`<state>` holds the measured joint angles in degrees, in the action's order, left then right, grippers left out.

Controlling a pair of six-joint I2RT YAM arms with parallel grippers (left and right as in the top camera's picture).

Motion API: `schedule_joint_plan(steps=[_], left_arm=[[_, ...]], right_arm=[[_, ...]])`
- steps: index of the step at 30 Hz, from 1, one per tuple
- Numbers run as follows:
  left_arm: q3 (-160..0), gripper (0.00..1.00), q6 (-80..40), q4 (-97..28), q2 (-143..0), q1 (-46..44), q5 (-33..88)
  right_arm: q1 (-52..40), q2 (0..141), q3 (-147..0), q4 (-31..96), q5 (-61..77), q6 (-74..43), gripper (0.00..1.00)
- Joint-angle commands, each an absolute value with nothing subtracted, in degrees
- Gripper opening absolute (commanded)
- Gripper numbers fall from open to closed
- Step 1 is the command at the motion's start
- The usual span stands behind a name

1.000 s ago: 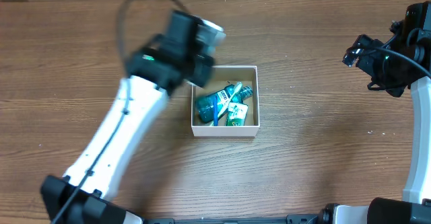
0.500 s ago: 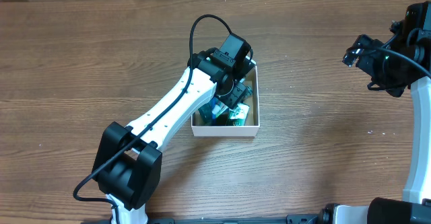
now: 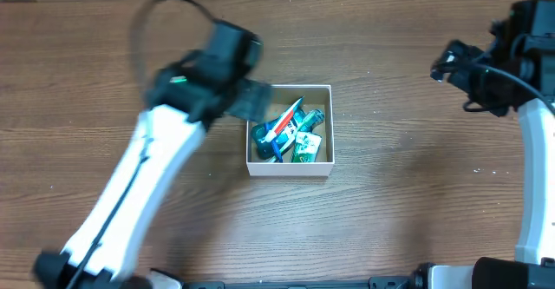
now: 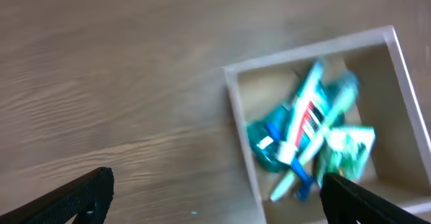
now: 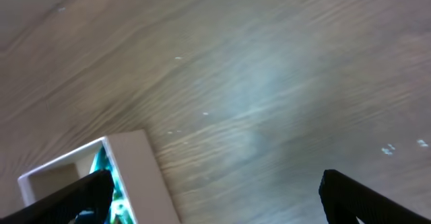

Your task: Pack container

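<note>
The container (image 3: pixel 290 169), a small white box, sits mid-table. Inside lie a white, red and teal tube (image 3: pixel 284 121), a teal bottle (image 3: pixel 263 139), a green packet (image 3: pixel 305 147) and a blue toothbrush. My left gripper (image 3: pixel 252 101) hovers blurred just beyond the box's left wall, open and empty. In the left wrist view the container (image 4: pixel 241 126) and the tube (image 4: pixel 306 116) lie in the right half, ahead of the wide-apart fingers of the left gripper (image 4: pixel 219 200). My right gripper (image 3: pixel 447 63) is far right, open and empty. In its view the right gripper (image 5: pixel 222 197) is over bare wood, with the container (image 5: pixel 138 163) at lower left.
Bare wooden tabletop (image 3: pixel 408 193) surrounds the box on all sides. The left arm's white link (image 3: pixel 130 185) stretches across the table's left half, and the right arm's white link (image 3: pixel 538 176) runs along the right edge.
The left gripper reached into the container, opened and left the tube there, then pulled back left, out of the box. The right gripper shifted slightly left.
</note>
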<state>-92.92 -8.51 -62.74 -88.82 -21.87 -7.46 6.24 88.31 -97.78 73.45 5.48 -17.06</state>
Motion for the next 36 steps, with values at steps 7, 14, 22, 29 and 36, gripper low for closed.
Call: schedule_joint_plan(steps=[7,14,22,29,36], left_arm=[[-93.86,1.00,-24.93,-63.07,-87.05,-9.47,-8.73],[-93.86,1.00,-22.70,-62.54,-87.05,-8.97,-9.69],[-93.08,1.00,-13.67,-64.18,-81.65,-7.55,-4.93],[-72.05,1.00,-13.69,-54.92,-59.22,-7.53,-5.54],[-52.88,1.00,-17.96,-53.56,-35.18,-7.53,-8.58]], right_arm=[[-4.45,88.92,-97.71,65.19,4.64,-7.51,1.00],[-5.93,89.49,-97.73,55.66,6.81,-6.57,1.00],[-5.96,84.31,-97.71,62.17,1.56,-12.08,1.00],[-8.01,68.79,-85.60,59.90,-2.39,-12.32,1.00],[-8.40,49.91,-57.87,53.98,-1.89,-14.83,1.00]])
